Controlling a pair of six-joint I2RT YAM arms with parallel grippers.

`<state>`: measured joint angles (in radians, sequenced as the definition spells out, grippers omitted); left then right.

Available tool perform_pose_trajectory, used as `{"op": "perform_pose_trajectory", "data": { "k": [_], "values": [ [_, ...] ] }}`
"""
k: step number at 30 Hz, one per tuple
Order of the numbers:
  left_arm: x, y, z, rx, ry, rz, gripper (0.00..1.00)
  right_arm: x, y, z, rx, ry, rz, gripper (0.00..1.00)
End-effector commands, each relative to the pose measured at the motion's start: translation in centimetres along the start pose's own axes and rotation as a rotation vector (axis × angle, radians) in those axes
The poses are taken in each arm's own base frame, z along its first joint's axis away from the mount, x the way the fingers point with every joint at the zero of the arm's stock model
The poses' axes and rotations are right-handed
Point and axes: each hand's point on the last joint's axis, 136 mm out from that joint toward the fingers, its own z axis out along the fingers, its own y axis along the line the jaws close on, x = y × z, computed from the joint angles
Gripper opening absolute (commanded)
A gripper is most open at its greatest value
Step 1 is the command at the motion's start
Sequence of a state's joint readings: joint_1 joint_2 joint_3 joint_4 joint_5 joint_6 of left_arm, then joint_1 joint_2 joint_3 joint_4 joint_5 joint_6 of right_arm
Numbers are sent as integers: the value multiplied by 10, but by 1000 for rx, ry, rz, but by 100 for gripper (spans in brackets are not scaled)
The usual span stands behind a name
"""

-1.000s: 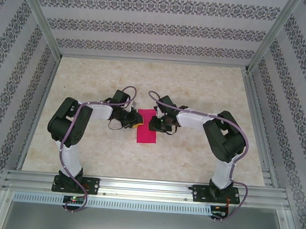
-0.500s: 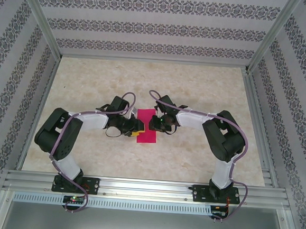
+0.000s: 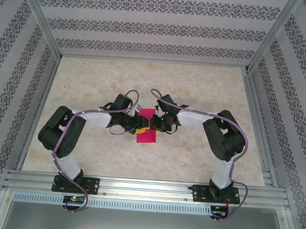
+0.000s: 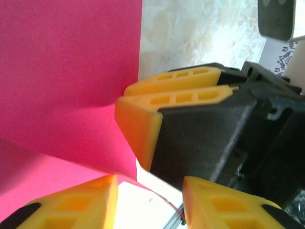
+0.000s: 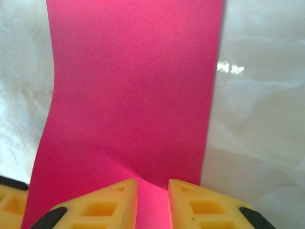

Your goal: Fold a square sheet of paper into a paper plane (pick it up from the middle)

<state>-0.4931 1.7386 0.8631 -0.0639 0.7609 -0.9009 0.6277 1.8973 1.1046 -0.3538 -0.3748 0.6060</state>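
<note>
Magenta-pink, folded down to a long narrow strip: the square sheet of paper. Lies near the middle of the pale marbled worktop, long sides running away from the arm bases, right between the two wrists. Bows a little rather than lying dead flat, with a soft shadowed bend across it in the left wrist view and a curving left edge in the right wrist view. Flanked on one side by the left arm, elbow out, forearm reaching inward to the strip's left edge. Ends in the left jaws, spread apart: left fingers of yellow plastic at the bottom of the wrist view, with a broad gap between them, pale worktop in that gap and the paper's edge just beside the left-hand one. Flanked on the other side by the right arm, reaching in to meet the strip at the same height. Ends in the right jaws, set close but not pinching the paper: right fingers a little apart, with a raised pink crease running straight into the slit between them. Seen also from the left wrist, side on, close together at the sheet's edge. Closed in by grey-patterned walls and an aluminium frame.
</note>
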Motion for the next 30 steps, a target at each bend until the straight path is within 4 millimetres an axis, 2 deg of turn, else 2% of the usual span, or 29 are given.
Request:
{"op": "perform_pose_trajectory", "data": {
  "k": [1,5,12,16,20,30],
  "values": [
    [-13,-14,5,32,-33,36,43,-3,6,-3,-48,-3,6,27],
    [-16,-12,7,22,-38,33,46,-6,5,-13,-56,-24,27,28],
    [-17,-3,11,-2,-39,23,51,-16,5,-42,-99,-102,53,32],
    [-19,-1,13,-4,-39,21,54,-15,-5,-48,-88,-122,62,35],
    [-19,-1,12,-9,-42,23,54,-10,-3,-50,-107,-123,22,37],
    [-14,7,11,-43,-33,20,31,-8,22,-39,-173,-74,-70,38]
  ]
}}
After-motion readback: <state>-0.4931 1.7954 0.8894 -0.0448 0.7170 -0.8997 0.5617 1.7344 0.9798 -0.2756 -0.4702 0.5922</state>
